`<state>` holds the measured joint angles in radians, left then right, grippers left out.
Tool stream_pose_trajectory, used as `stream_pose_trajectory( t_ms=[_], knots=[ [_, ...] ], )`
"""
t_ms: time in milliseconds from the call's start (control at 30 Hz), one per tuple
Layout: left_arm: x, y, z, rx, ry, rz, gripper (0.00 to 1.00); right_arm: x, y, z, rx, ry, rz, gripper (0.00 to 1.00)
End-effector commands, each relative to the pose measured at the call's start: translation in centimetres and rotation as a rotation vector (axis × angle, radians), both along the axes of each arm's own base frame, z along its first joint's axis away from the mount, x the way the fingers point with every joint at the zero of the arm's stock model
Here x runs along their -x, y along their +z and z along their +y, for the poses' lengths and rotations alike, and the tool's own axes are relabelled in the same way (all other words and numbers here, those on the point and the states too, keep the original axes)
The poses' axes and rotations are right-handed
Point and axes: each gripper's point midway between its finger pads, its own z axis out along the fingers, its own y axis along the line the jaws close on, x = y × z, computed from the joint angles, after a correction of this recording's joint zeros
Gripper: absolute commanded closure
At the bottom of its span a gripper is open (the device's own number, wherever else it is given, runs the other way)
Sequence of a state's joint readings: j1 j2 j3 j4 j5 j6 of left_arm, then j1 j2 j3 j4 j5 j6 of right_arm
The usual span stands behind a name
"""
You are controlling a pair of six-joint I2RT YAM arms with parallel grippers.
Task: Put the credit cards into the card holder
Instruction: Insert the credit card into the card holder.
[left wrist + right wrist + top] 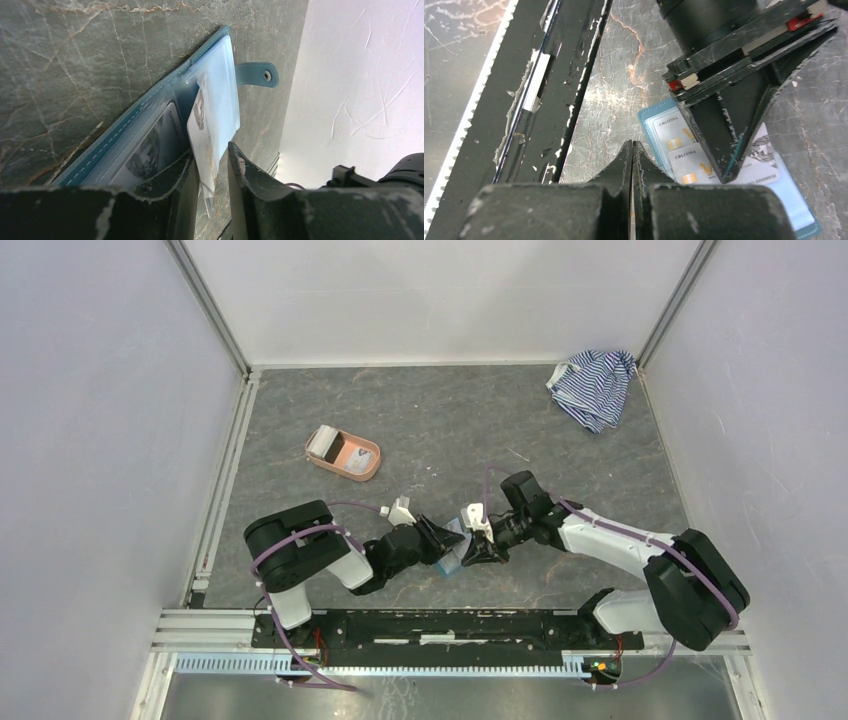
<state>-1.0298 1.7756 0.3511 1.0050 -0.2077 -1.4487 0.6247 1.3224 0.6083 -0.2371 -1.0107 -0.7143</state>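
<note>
Left wrist shows the left gripper (210, 154) part open around a credit card (201, 131) over the open card holder (222, 70) at six o'clock on the table (450, 420), right gripper (632, 148) closed empty: ease it squarely inside

Teal card holder (215, 90), pale blue inside; whitish cards (674, 132); grey marbled table (450, 420); blue-and-white striped cloth (594, 385); salmon-pink tray (350, 473).
</note>
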Motion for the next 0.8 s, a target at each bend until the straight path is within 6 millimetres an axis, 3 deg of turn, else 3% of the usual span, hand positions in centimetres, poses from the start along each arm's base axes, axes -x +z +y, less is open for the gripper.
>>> stream_pose_trajectory(
  t_ms=[0,233,433,767],
  knots=[
    [1.1,-3.6,1.5,-0.133,-0.026,0.033,0.65,-1.2,0.6,1.6,-0.062,-0.037,-0.11,1.0],
    [1.2,-3.6,1.4,-0.125,-0.028,0.038,0.65,-2.5,-0.5,2.8,-0.014,-0.184,-0.136,1.0],
    [1.2,-3.7,1.5,-0.125,-0.026,0.039,0.65,-2.1,-1.5,3.7,0.029,-0.222,-0.125,1.0],
    [1.1,-3.6,1.7,-0.112,-0.023,0.043,0.64,-2.8,-3.4,3.3,0.122,-0.271,-0.105,1.0]
  ],
)
